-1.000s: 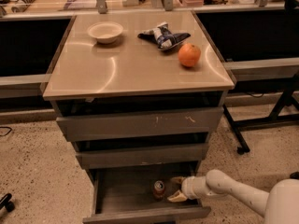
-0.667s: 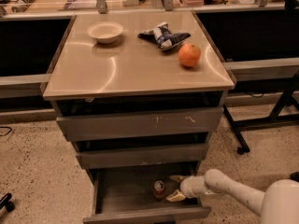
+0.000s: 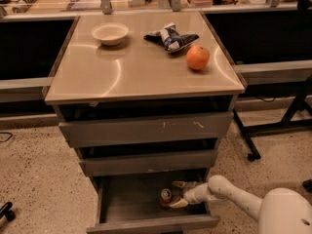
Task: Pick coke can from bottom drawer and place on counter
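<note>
The coke can stands upright in the open bottom drawer, toward its right side; its silver top and dark red body show. My gripper reaches into the drawer from the right on a white arm. Its fingers are spread open just right of the can, one behind and one in front, tips at the can's side. I cannot tell whether they touch it. The tan counter tops the grey cabinet above.
On the counter are a white bowl, a blue-and-white chip bag and an orange fruit. Two scuffed grey drawers overhang the bottom drawer. Black desk legs stand to the right, and a cluttered desk runs behind.
The arm has edged slightly left, bringing the open fingers closer around the can. The can and the counter items have not moved.
</note>
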Motion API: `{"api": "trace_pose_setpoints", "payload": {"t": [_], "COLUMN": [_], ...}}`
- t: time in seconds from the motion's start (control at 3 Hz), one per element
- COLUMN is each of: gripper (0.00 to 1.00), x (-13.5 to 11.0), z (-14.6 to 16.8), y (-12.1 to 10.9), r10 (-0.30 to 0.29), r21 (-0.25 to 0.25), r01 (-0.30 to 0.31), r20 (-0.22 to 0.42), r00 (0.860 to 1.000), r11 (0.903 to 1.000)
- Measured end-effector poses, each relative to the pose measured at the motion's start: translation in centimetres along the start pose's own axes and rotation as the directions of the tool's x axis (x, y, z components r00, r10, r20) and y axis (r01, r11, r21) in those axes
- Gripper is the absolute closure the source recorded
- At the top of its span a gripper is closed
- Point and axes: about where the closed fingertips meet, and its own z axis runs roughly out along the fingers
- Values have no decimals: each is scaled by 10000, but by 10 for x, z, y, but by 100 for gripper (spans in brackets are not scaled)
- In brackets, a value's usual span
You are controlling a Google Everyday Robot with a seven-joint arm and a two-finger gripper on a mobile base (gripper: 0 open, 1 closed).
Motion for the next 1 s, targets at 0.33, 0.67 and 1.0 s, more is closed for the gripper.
{"api": "trace_pose_setpoints", "payload": {"t": [0.33, 0.67, 1.0], "gripper": [35, 34, 51], "x": [4, 9, 14], "z": [19, 37, 52], "y": [-2, 3, 14], "r10": [117, 304, 482], "r21": [-222, -562, -988], "r01": [-114, -288, -441], "r20": [166, 273, 393], "r00": [9998, 9992, 9981], "r11": [9997, 9980, 9941]}}
